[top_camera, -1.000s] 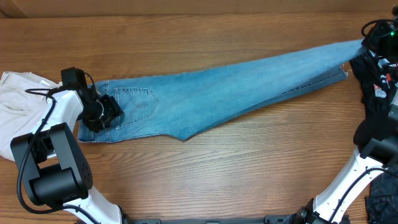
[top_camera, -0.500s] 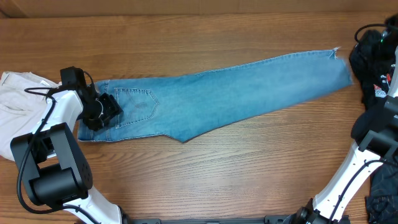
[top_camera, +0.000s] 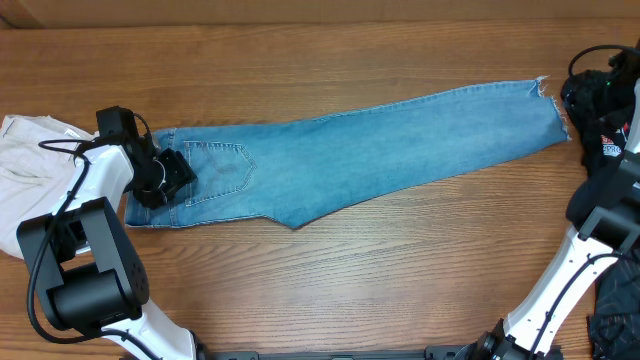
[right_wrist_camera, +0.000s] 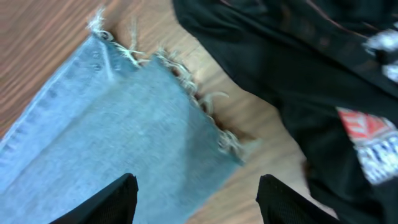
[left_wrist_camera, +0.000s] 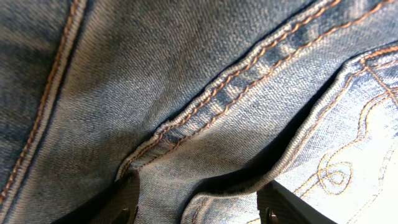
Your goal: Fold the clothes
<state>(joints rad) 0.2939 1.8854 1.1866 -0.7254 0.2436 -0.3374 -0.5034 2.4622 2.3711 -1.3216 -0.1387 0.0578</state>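
The light-blue jeans (top_camera: pixel 380 150) lie flat across the table, waist at the left, legs running right to a frayed hem (right_wrist_camera: pixel 186 87). My left gripper (top_camera: pixel 170 178) rests on the waist beside the stitched back pocket (top_camera: pixel 225 165). In the left wrist view its jaws (left_wrist_camera: pixel 200 208) stand wide and press into the denim (left_wrist_camera: pixel 186 74), a raised fold lying between them. My right gripper (right_wrist_camera: pixel 196 186) hovers open just above the hem end of the leg (right_wrist_camera: pixel 124 124) with nothing in it. In the overhead view it blends into the dark cloth at the right edge.
A black garment with white printing (top_camera: pixel 605 140) lies at the right edge, right next to the hem (right_wrist_camera: pixel 298 74). Cream-white trousers (top_camera: pixel 30 160) lie at the far left behind the left arm. Bare wood table (top_camera: pixel 350 280) spreads in front of the jeans.
My right gripper has opened and let go of the leg end. The leg, stretched up to the far right before, has dropped flat onto the table. The left arm has not moved.
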